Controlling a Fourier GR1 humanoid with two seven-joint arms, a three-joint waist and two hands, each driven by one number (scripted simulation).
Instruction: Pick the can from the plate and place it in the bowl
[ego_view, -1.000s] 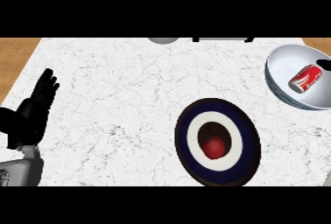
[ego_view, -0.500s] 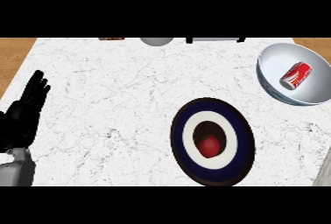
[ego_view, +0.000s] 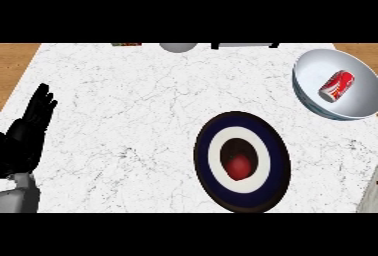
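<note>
Lying in the bowl (ego_view: 314, 97), the can (ego_view: 337, 85) is well apart from the plate (ego_view: 275, 165).

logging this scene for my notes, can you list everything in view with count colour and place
can: one, red and white, lying on its side inside the bowl
bowl: one, white, far right corner of the counter
plate: one, round, dark blue and white rings with a red centre, right of middle toward the near edge
counter: one, white marble top, wooden surface showing beyond its far left and far right corners
grey round object: one, at the far edge, cut off by the view, cannot tell what it is
other items at the far edge: small, cut off, cannot tell what they are
left robot hand: one, black, open with fingers up, resting at the left edge
right forearm: a grey sliver at the lower right edge; its robot hand is not in view
</note>
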